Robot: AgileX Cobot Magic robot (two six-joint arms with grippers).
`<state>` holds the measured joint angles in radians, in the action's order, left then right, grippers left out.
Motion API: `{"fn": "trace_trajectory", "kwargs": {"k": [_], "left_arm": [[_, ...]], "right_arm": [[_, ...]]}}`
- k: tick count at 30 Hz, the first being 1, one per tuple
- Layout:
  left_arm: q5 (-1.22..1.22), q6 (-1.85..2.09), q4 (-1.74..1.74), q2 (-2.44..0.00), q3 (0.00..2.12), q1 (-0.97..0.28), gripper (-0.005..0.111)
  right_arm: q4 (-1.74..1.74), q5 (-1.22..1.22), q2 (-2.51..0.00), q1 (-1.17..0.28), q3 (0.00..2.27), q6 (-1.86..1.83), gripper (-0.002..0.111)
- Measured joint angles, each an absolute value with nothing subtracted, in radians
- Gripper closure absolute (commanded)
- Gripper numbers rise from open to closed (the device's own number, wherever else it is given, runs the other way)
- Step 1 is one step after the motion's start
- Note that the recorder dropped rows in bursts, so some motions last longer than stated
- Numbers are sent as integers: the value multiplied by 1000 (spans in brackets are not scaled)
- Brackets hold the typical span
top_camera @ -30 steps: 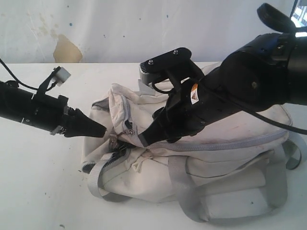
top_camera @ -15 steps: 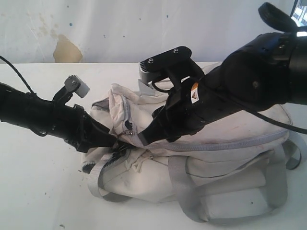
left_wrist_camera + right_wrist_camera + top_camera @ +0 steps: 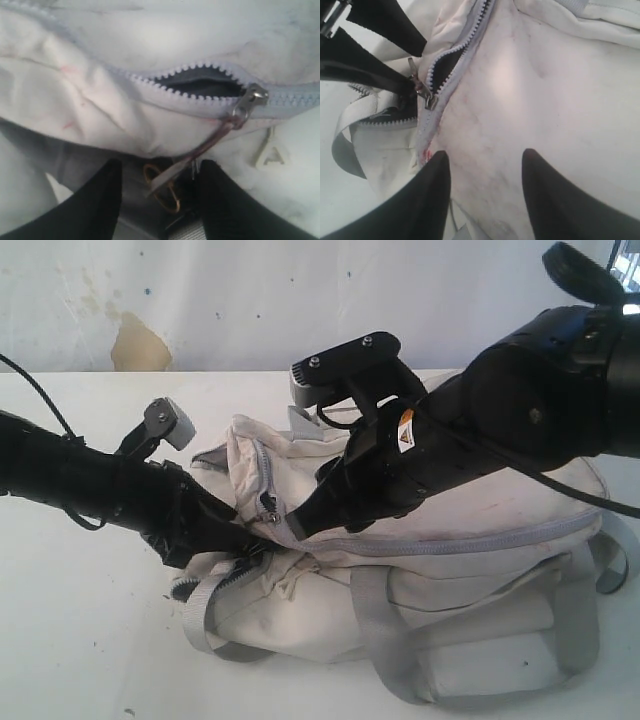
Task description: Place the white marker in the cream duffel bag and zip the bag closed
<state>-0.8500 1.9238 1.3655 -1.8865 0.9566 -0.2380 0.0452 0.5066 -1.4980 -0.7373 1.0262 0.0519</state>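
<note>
L pincer (image 3: 160,167) open astride zip pull (image 3: 212,144), cream duffel bag (image 3: 95,107) part-unzipped.

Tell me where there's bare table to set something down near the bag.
Free table: the near-left patch, bordered by the left arm and the bag, and the strip between that arm and the wall. It is crowded at the zipper, where the left gripper and right gripper meet.

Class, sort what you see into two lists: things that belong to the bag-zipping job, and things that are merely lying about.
Belongs to the job:
cream duffel bag
zipper pull
left gripper
right gripper
(white marker: not in view)

Merely there:
white table
stained wall
</note>
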Motion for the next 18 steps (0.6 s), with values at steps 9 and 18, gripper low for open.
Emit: {"fn": "trace_trajectory", "kwargs": {"k": [9, 18], "left_arm": [[-776, 1936, 1366, -1886, 957, -287, 61], [-774, 1940, 1340, -1886, 957, -289, 107]], "right_arm": [[45, 498, -1498, -737, 1026, 52, 65], [45, 498, -1498, -737, 1026, 52, 65]]}}
